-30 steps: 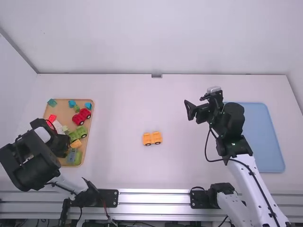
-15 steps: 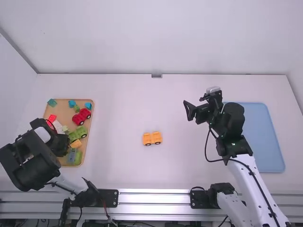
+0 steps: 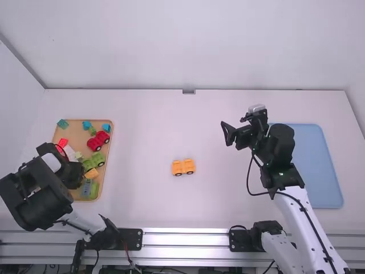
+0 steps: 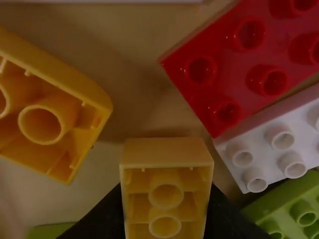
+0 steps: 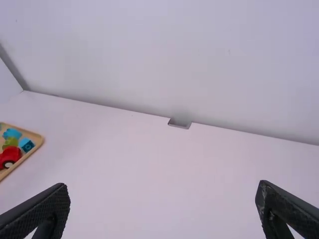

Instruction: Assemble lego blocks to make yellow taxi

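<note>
Noted desk [image 3: 142,208]: broad, white, smooth, matte. Toward right side, logged blue tray [image 3: 319,165], flat rectangle with rounded corners. At far left, found tan tray [image 3: 112,134], rounded rectangle, raised rim, crowded with bricks.

Observed right claw [image 3: 233,122] above desk, just left of blue tray; in right wrist view, black ridged fingers [image 5: 42,211] spread wide, with only air between. Observed left claw [image 3: 77,176] over near part of tan tray, pinching yellow block [image 4: 167,154] by both sides. Can make out hollow underside, round tubes, satin plastic.

Near desk centre, recorded orange-yellow wheeled base [image 3: 183,166], low and blocky, with dark round wheels. In tan tray, saw red wheeled base [image 3: 98,141], rounded and glossy.

In left wrist view, listed shiny red block [image 4: 219,89] with cylindrical studs, touching white block [image 4: 269,149], and beside that, lime-green block [image 4: 284,204]. Nearby, saw second yellow block [image 4: 75,84], tilted, curved at one corner, open underside showing.
</note>
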`<state>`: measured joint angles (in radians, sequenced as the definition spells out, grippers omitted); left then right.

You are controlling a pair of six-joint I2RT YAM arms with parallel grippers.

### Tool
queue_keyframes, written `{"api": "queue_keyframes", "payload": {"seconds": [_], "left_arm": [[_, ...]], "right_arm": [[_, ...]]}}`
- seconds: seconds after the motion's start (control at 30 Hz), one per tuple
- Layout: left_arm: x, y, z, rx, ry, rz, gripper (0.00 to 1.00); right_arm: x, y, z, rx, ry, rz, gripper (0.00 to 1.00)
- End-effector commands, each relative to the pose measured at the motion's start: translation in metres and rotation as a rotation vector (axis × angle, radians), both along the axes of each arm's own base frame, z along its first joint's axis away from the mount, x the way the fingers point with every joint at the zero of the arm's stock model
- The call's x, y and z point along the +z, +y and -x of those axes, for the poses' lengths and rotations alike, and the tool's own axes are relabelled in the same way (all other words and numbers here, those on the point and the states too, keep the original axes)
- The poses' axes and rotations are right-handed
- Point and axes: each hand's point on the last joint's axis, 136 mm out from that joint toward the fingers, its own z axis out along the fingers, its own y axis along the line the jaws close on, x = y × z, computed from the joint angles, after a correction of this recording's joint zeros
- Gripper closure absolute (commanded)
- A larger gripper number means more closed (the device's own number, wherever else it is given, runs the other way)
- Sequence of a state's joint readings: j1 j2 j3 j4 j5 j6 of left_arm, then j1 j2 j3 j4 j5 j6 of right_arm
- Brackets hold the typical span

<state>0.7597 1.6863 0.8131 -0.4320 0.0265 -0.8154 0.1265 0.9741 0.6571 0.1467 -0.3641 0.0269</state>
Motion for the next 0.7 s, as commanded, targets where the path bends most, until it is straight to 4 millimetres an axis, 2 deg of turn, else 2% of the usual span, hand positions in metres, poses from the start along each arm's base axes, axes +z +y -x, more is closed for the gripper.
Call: {"api": "queue_keyframes", "payload": {"seconds": [0.0, 0.13, 0.27, 0.37, 0.53, 0.67], "left_arm": [[-0.007, -0.01, 0.005, -0.007, 0.018, 0.031, 0.72], [-0.007, -0.009, 0.005, -0.006, 0.017, 0.025, 0.85], [-0.005, -0.006, -0.001, -0.005, -0.011, 0.017, 0.85], [0.004, -0.002, -0.004, 0.0, -0.038, 0.02, 0.86], [0.045, 0.004, -0.02, -0.077, -0.093, -0.005, 0.85], [0.093, -0.014, -0.063, -0.332, -0.32, -0.021, 0.86]], "right_arm": [[0.019, 0.004, -0.002, 0.015, -0.038, -0.01, 0.02], [0.018, 0.004, -0.002, 0.015, -0.038, -0.01, 0.02], [0.019, 0.004, -0.001, 0.015, -0.038, -0.01, 0.02], [0.019, 0.004, -0.001, 0.015, -0.038, -0.01, 0.02], [0.019, 0.009, 0.001, 0.047, -0.038, -0.019, 0.02], [0.021, 0.015, 0.005, 0.087, -0.041, -0.03, 0.02]]}}
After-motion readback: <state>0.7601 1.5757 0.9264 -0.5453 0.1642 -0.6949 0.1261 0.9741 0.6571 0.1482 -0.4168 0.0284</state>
